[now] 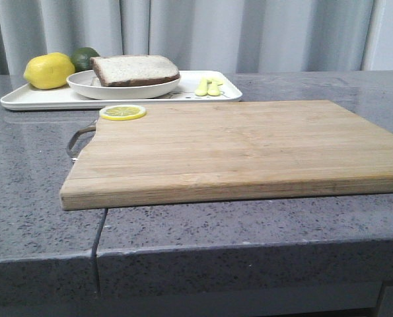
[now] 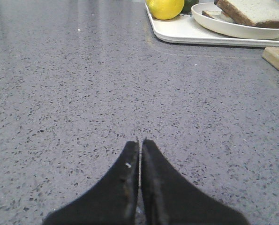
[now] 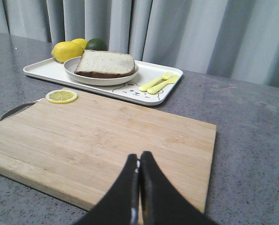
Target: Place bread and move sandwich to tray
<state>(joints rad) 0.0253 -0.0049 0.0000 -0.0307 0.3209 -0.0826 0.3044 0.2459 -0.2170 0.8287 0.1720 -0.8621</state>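
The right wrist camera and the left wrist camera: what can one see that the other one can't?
Only the right wrist view shows the yellow fork and spoon on the tray, the little drawing on the tray's edge, the whole lemon slice, nearly the whole cutting board and the shut right gripper. Only the left wrist view shows the shut left gripper over a wide stretch of bare grey counter. Both show the tray, the plate with the sandwich and the lemon.
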